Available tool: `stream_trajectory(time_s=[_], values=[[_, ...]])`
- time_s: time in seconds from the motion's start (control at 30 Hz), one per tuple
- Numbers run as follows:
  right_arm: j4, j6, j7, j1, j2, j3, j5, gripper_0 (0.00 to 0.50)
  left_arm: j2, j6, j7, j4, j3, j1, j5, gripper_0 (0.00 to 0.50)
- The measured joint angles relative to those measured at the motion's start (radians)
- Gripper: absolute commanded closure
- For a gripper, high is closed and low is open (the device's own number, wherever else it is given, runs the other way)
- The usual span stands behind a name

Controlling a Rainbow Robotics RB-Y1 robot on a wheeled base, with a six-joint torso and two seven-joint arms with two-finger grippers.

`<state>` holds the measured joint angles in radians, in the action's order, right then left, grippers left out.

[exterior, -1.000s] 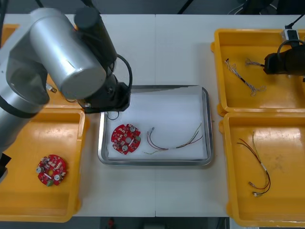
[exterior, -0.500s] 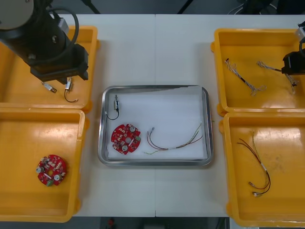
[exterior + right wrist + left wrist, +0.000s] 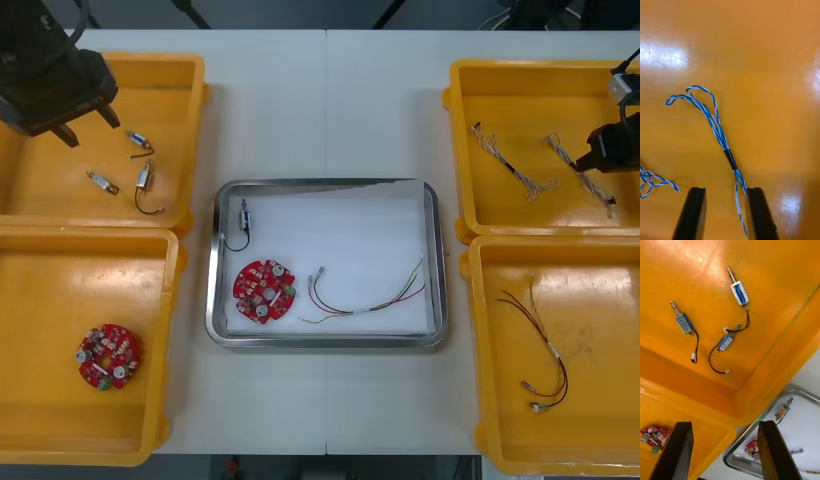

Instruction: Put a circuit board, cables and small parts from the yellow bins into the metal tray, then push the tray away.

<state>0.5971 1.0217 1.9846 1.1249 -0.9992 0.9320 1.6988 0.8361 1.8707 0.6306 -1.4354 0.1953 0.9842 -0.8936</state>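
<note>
My right jaws stand open, the twisted blue and white cable (image 3: 720,138) lying between them. My left jaws hang open, three small metal parts (image 3: 726,341) just beyond them.

The yellow bins (image 3: 40,185) look like glossy, smooth plastic; the metal tray (image 3: 437,270) has a shiny rim.

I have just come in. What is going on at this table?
A two-armed robot is filling the metal tray. It already holds a red circuit board, a red and yellow cable and a small metal part. The right gripper is low in the far right yellow bin, fingers open around a twisted blue and white cable. The left gripper hangs open above the far left bin, where three more parts lie.
</note>
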Motion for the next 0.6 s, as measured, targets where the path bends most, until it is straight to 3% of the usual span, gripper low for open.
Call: stream_trajectory(time_s=[0.17,0.3,0.43,0.6], values=[[0.051,0.019,0.002,-0.012,0.0,0.0,-0.095,0.0,0.039,-0.079,0.022,0.102,0.0,0.002,-0.001,0.0],[0.092,0.023,0.009,-0.013,0.0,0.0,-0.167,0.0,0.059,-0.119,0.142,0.163,0.0,0.002,-0.001,0.0],[0.121,0.023,0.017,-0.013,0.0,0.0,-0.183,0.0,0.066,-0.16,0.313,0.209,0.0,0.003,0.005,0.0],[0.131,0.023,0.017,-0.012,0.0,0.0,-0.186,0.0,0.066,-0.245,0.317,0.27,0.006,0.003,0.027,0.0]])
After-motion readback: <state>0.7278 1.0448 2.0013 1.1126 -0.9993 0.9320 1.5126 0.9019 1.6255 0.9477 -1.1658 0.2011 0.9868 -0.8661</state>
